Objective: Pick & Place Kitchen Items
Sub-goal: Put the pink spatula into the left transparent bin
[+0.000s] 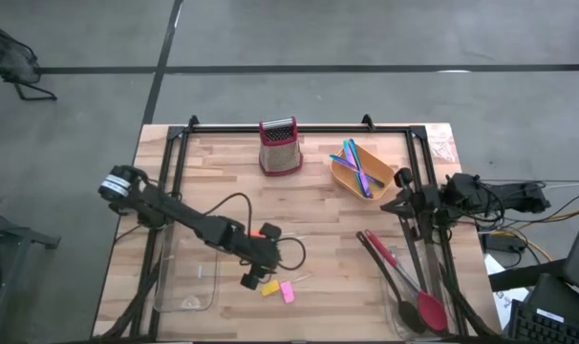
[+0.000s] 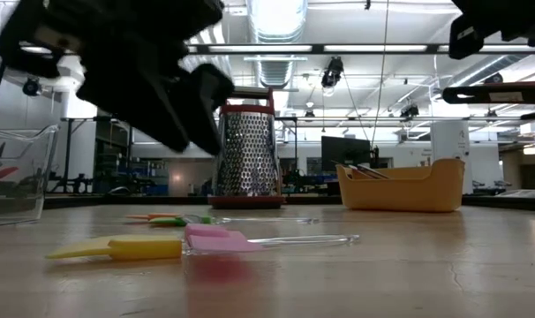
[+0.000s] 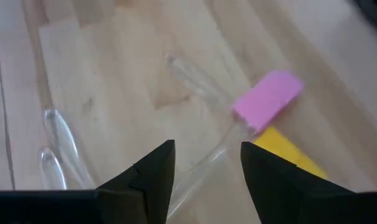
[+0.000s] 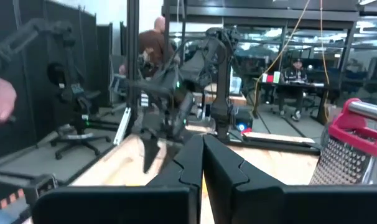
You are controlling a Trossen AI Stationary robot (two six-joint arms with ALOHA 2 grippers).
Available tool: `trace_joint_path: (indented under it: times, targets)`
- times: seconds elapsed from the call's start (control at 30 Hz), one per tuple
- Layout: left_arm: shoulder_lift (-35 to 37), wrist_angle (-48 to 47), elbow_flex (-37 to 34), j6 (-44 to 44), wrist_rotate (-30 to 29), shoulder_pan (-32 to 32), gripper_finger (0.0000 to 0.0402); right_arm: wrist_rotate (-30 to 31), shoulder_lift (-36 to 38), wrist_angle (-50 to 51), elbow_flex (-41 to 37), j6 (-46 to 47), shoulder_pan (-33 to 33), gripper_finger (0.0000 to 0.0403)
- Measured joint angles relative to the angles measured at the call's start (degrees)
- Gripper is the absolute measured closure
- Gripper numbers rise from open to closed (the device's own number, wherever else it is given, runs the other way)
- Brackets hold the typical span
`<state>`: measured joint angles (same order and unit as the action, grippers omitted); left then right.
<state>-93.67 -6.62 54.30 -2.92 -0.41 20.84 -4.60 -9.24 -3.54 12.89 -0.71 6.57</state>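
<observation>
A yellow piece (image 1: 268,287) and a pink piece (image 1: 288,292), each with a clear handle, lie flat on the wooden table; they also show in the low view as the yellow piece (image 2: 117,250) and the pink piece (image 2: 216,238). My left gripper (image 3: 204,165) is open and hovers just above them, its fingers on either side of the pink piece's clear handle (image 3: 198,174). An orange piece (image 1: 268,230) lies beside the arm. A black spoon and a red-headed spoon (image 1: 428,308) lie at the near right. My right gripper (image 4: 203,162) is shut and empty at the table's right side (image 1: 397,204).
A red box grater (image 1: 280,146) stands at the far middle. An orange bowl (image 1: 345,180) beside it holds blue, purple and green sticks (image 1: 356,162). A clear tray (image 1: 180,282) sits at the near left. People show in the room beyond the table.
</observation>
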Motion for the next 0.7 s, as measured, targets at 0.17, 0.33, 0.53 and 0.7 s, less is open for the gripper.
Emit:
trace_joint_path:
  times: [0.17, 0.33, 0.53, 0.7]
  targets:
    - [-2.61, -0.32, 0.09, -0.47, -0.04, 0.16, 0.0219, -0.49, 4.71, 1.91, -1.06, 0.71, 0.02, 0.0394]
    - [-4.86, -0.39, -0.07, -0.68, -0.04, 0.15, 0.0220, 1.89, 9.25, 9.59, -1.97, -0.82, -0.02, 0.0394]
    - [-5.65, -0.55, -0.12, -1.89, -0.04, 0.24, 0.0220, 1.99, 8.09, 12.24, -4.74, 2.00, 0.02, 0.0394]
    - [-6.05, -0.33, -0.10, -3.51, -0.04, 0.22, 0.0220, 1.85, 8.65, 9.04, -10.10, 2.92, 0.02, 0.0394]
